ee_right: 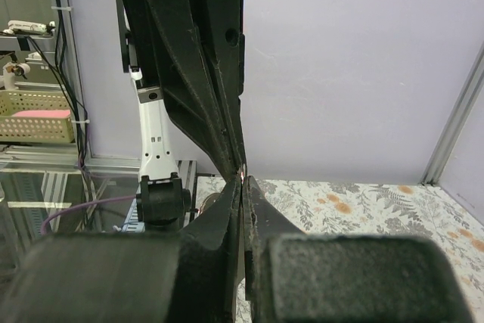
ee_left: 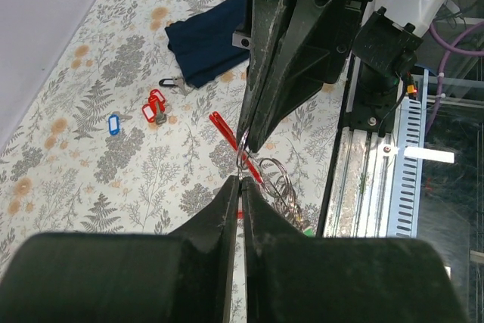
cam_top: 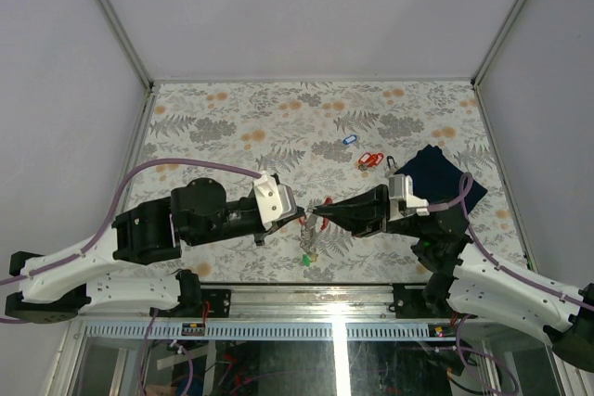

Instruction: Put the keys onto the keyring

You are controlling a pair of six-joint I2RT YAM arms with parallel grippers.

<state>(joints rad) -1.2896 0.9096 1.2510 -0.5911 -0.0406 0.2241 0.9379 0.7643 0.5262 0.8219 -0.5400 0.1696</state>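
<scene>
Keys with red tags and one blue-tagged key lie loose on the table, far and right of the arms, near the navy cloth. The keyring hangs between both grippers at the near middle, with a green tag dangling below and a red tag beside the tips. We see the left gripper pinched closed on the ring's wire. The right gripper is closed too, tip to tip with it, though we cannot tell what it pinches. We judge a key is being threaded on. The left should hold the ring steady while the right slides along the coil without twisting.
</scene>
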